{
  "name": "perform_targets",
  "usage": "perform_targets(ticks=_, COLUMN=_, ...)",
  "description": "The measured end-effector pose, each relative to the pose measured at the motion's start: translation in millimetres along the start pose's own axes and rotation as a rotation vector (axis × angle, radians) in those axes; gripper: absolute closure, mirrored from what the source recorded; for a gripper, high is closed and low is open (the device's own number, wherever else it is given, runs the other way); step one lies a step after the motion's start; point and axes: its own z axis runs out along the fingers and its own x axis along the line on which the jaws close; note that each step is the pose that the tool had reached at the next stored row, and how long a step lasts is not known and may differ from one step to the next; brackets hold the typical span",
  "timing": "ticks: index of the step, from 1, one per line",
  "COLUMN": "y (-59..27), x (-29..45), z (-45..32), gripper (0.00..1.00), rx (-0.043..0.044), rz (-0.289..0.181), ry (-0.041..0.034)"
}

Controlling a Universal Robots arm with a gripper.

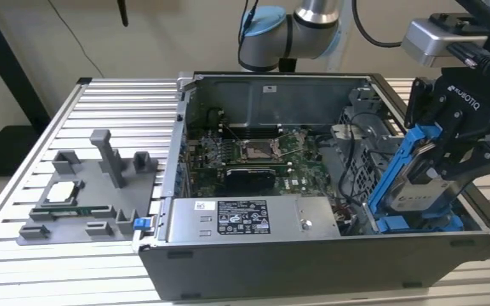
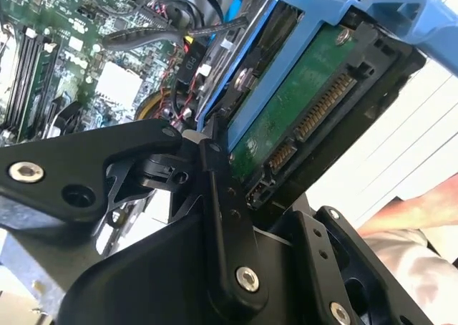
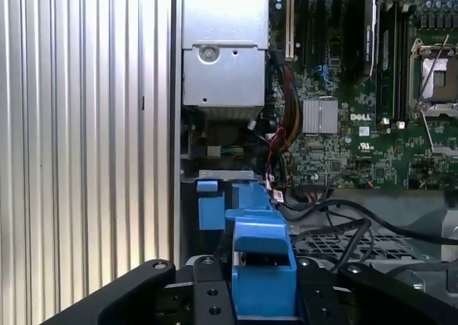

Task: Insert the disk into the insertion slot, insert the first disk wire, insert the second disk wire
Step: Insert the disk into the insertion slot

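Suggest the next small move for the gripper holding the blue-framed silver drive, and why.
Probably a slight lowering along the tilt. The black gripper is shut on the silver-grey hard drive in its blue carrier, which leans steeply with its lower end at the grey sheet-metal bay with blue rails, not yet seated.

Slatted silver metal counter, grooves running from the exterior view's left to its right. Directly on it, at centre and right of the frame, an open dark grey case, lying flat with the side panel off. At lower left, just beside the case, a grey plastic fixture with upright posts. Same ribbed counter alongside the case wall in the first wrist view.
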Motion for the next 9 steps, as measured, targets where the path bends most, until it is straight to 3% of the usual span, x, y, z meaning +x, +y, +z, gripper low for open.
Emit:
perform_targets(ticks=5, y=-0.5, x=0.0, z=8.3, gripper=1.0, rx=-0.0002, rz=0.0, ry=0.0)
perform_targets(ticks=9, y=-0.6, x=0.0, z=9.1, gripper=1.0, rx=-0.0003, rz=0.0, ry=0.0002)
